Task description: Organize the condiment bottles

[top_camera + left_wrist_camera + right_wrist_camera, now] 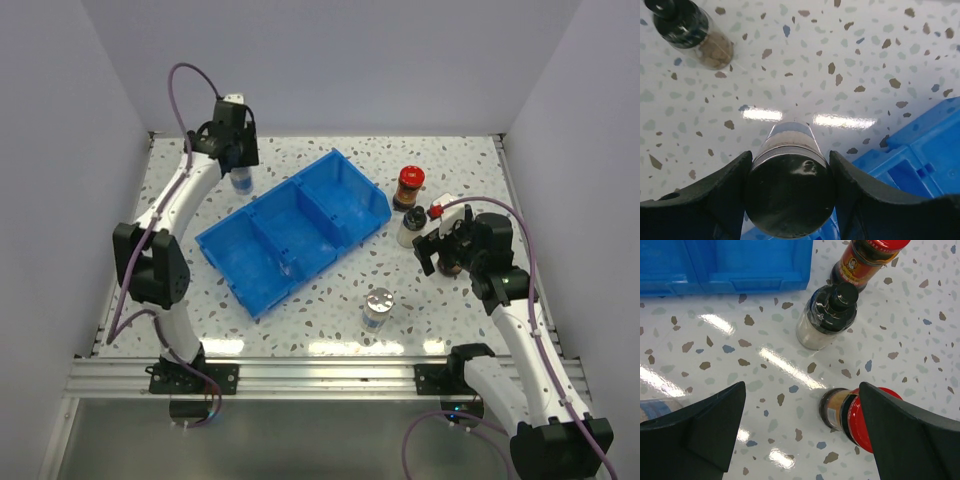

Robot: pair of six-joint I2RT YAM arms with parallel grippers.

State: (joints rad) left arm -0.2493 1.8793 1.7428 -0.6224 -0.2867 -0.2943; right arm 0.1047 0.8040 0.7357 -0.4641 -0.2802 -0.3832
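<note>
My left gripper (236, 158) (790, 162) is shut on a clear bottle with a shiny metal cap (790, 200) (241, 181), at the back left beyond the blue bin. I cannot tell if it touches the table. A black-capped bottle (692, 32) stands close by. My right gripper (447, 250) (802, 405) is open over the table at the right. A red-capped dark bottle (855, 412) stands just inside its right finger. Another black-capped bottle (827, 315) (411, 226) and a second red-capped bottle (865, 260) (409, 186) stand beyond. A silver-capped bottle (379, 307) stands alone at the front.
The blue three-compartment bin (262, 262) lies diagonally across the middle of the speckled table; its compartments look empty. Its wall shows in the left wrist view (920, 160) and the right wrist view (740, 265). White walls enclose the table on three sides.
</note>
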